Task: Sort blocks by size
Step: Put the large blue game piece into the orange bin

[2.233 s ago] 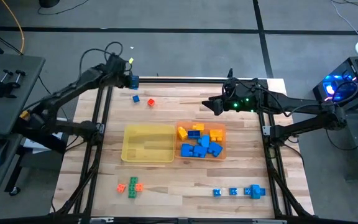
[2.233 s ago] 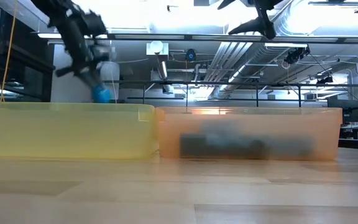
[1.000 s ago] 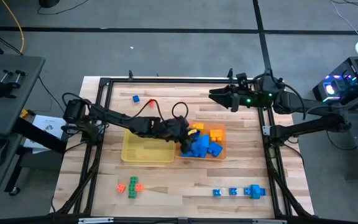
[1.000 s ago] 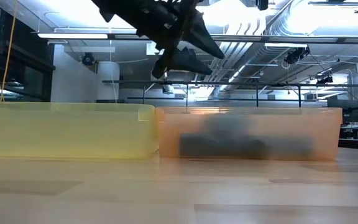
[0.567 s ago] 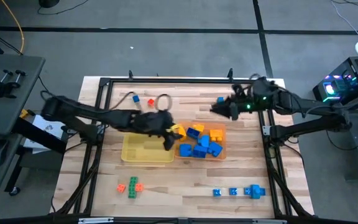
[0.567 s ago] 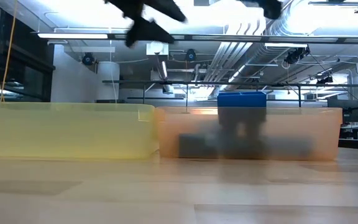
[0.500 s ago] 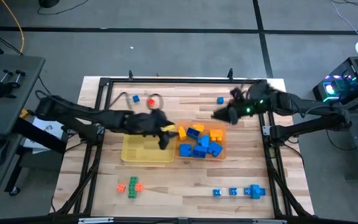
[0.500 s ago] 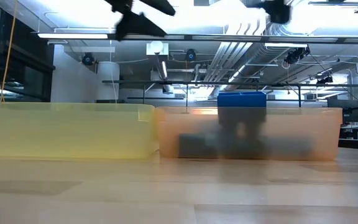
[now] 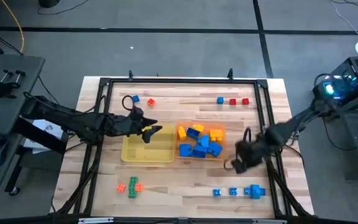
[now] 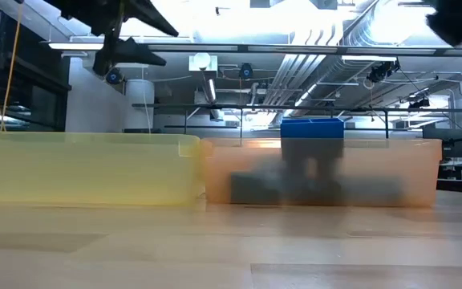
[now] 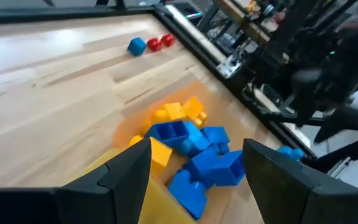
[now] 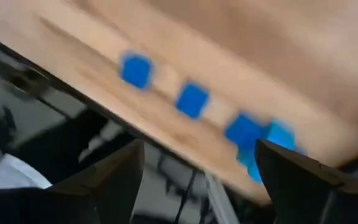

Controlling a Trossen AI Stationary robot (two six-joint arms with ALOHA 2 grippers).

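Observation:
The orange tray (image 9: 224, 148) holds several larger blue and yellow blocks (image 9: 201, 143); one blue block (image 10: 312, 128) stands above its rim. The yellow tray (image 9: 148, 149) lies left of it. Tiny blocks lie on the table: blue and orange at the far left (image 9: 135, 99), blue and two red at the far right (image 9: 232, 101), orange and green at the near left (image 9: 130, 186), three blue at the near right (image 9: 234, 191). My left gripper (image 9: 151, 131) is open and empty above the yellow tray's far edge. My right gripper (image 9: 234, 164) is open and empty, right of the orange tray, above the near-right blue blocks (image 12: 192, 99).
A black metal frame (image 9: 179, 79) runs round the wooden table top. Bare wood lies between the trays and the near edge, and between the trays and the far edge. Desks and equipment stand beyond the table on both sides.
My left gripper has drawn back from above the orange tray toward the table's left, and is now over the yellow tray. A blue block now stands high in the orange tray. My right gripper has swung fast from the far right edge toward the near edge, leaving a blue block beside the red ones.

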